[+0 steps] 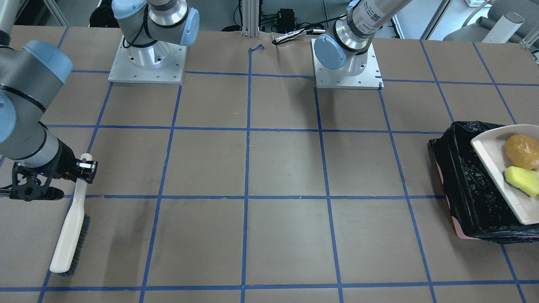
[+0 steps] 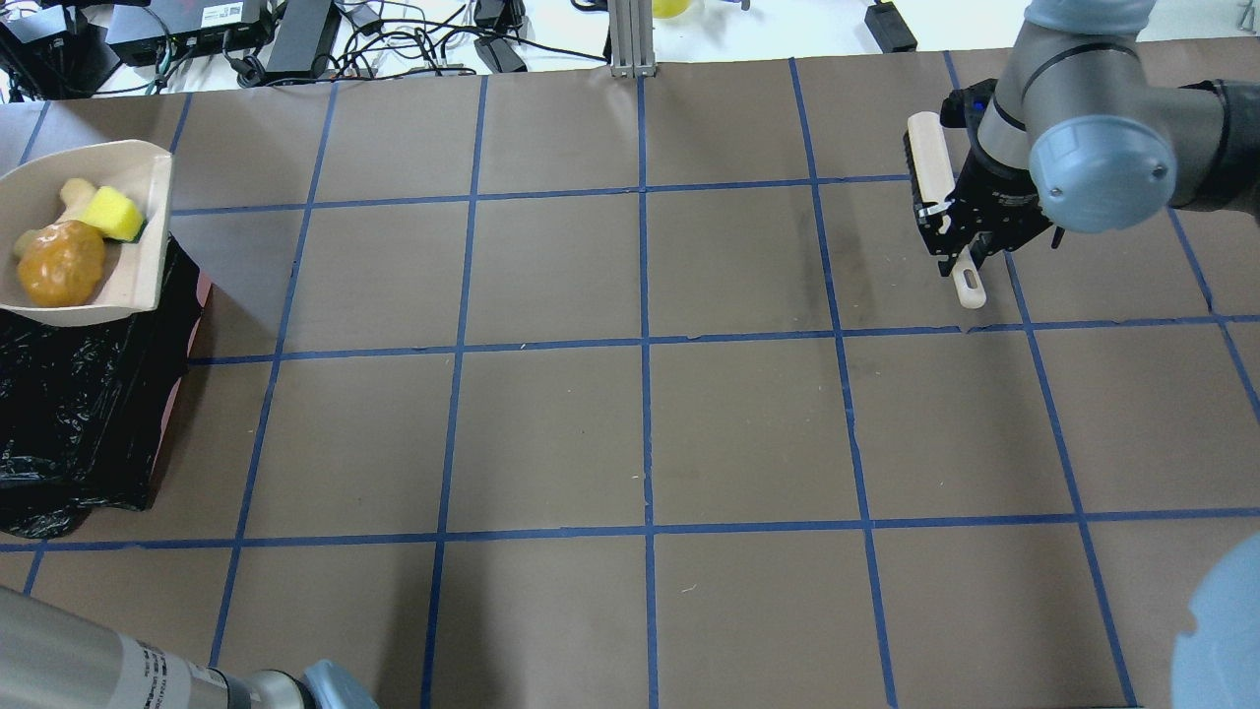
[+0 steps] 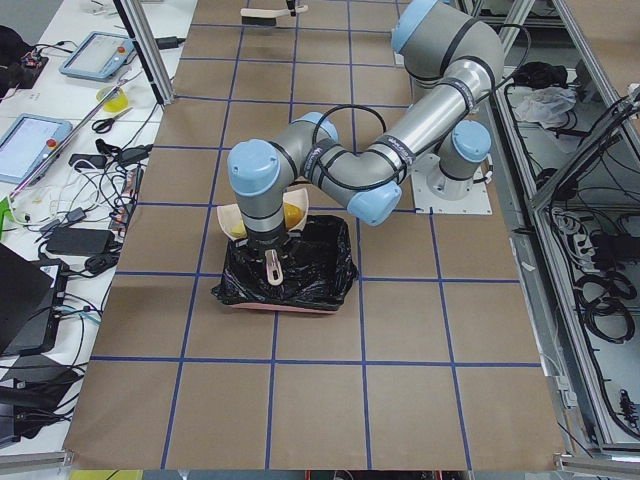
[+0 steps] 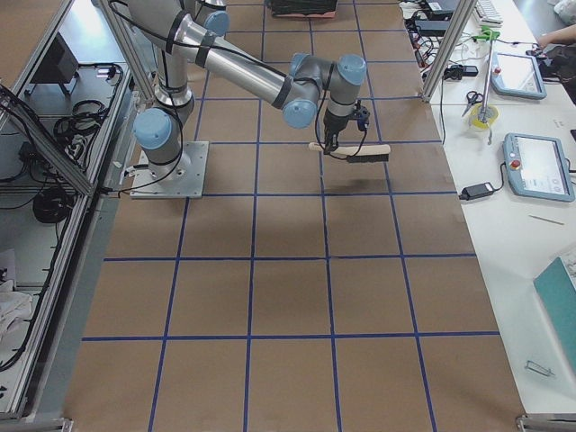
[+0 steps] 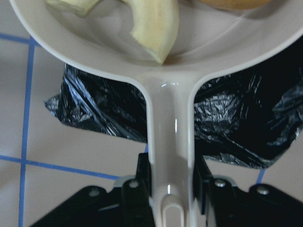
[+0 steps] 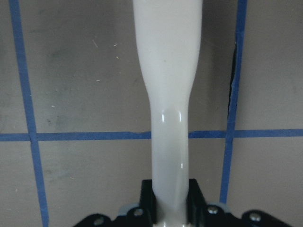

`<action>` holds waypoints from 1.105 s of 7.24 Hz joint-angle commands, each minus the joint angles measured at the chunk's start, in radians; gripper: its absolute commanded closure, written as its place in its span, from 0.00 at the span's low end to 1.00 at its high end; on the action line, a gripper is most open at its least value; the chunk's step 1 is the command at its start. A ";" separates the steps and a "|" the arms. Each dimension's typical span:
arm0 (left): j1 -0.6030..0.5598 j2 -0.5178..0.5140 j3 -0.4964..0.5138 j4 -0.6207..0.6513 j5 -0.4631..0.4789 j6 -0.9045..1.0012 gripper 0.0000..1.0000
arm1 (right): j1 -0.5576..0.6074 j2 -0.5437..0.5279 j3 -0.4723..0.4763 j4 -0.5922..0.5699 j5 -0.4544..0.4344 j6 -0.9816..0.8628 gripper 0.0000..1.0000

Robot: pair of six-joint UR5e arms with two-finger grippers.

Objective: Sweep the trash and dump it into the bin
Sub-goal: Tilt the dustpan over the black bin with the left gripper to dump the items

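Left gripper (image 5: 170,187) has its jaws pinched on the handle of a beige dustpan (image 2: 138,281), and the pan is up over the far edge of the bin (image 2: 79,423). The bin is lined with a black bag and sits at the table (image 2: 640,433) end on the robot's left. All the trash is in the pan, none in the bin: a golden-brown potato-like lump (image 2: 61,263), a yellow sponge wedge (image 2: 113,214) beside it, and a pale crescent rind (image 5: 158,23) near the handle end. Lump and sponge are close together, can't tell if they touch. Right gripper (image 6: 169,201) is well apart from the bin, at the opposite end of the table. Its jaws are clamped on the thin handle of a white brush (image 1: 69,235), bristles dark. In the right side view the brush looks lifted, with its shadow on the table below it. The table is covered in brown paper with a blue tape grid.
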 commanded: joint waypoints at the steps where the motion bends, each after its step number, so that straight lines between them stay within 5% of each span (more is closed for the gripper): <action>1: 0.017 -0.001 0.023 0.078 0.200 0.077 1.00 | -0.069 0.005 0.023 -0.003 0.003 -0.066 1.00; 4: -0.028 -0.021 0.000 0.335 0.422 0.294 1.00 | -0.077 0.052 0.024 -0.056 0.014 -0.062 1.00; 6: -0.209 -0.033 -0.020 0.566 0.644 0.485 1.00 | -0.078 0.083 0.024 -0.079 0.012 -0.056 1.00; 8: -0.230 -0.032 -0.020 0.570 0.640 0.484 1.00 | -0.078 0.092 0.024 -0.076 0.012 -0.037 1.00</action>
